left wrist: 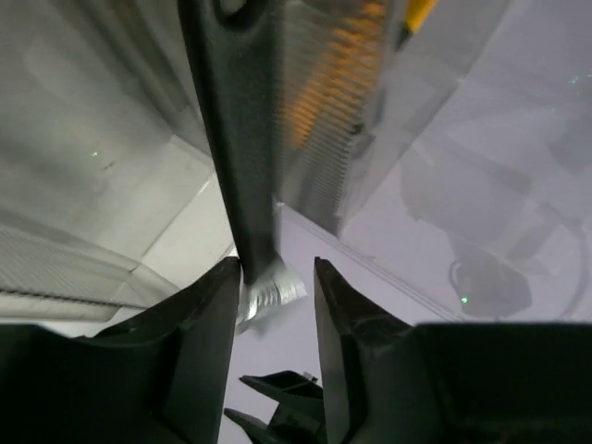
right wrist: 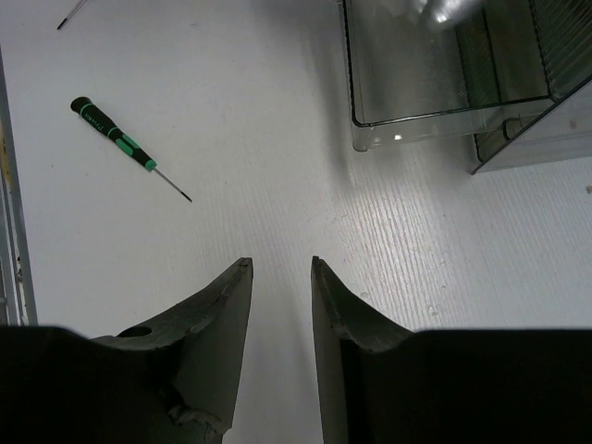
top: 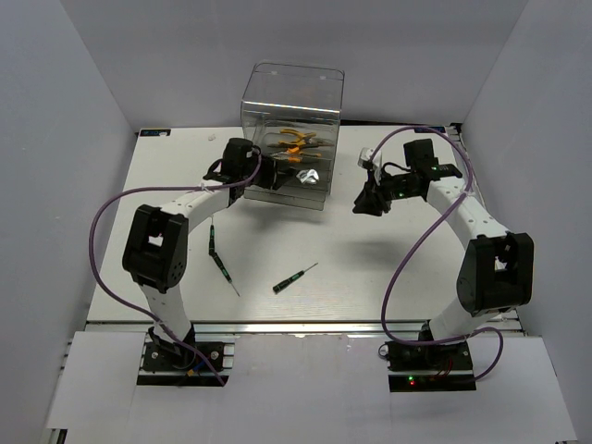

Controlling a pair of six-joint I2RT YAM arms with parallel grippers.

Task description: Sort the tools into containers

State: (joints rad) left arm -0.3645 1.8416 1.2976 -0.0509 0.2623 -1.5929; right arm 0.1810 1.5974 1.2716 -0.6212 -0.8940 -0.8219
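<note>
While the right claw (right wrist: 279,263) hangs narrowly parted (nothing between), a screwdriver (right wrist: 129,148) lies well apart.

white table (top: 347,242), plain grey walls (top: 55,111)

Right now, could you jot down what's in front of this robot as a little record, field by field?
Box: clear drawer box, far middle of the table
Pliers: orange-handled pliers, inside the box
Loose tools: three screwdrivers, lying on the table
Left hand: up against the box, fingers apart
Right hand: above bare table, open, holding nothing
</note>
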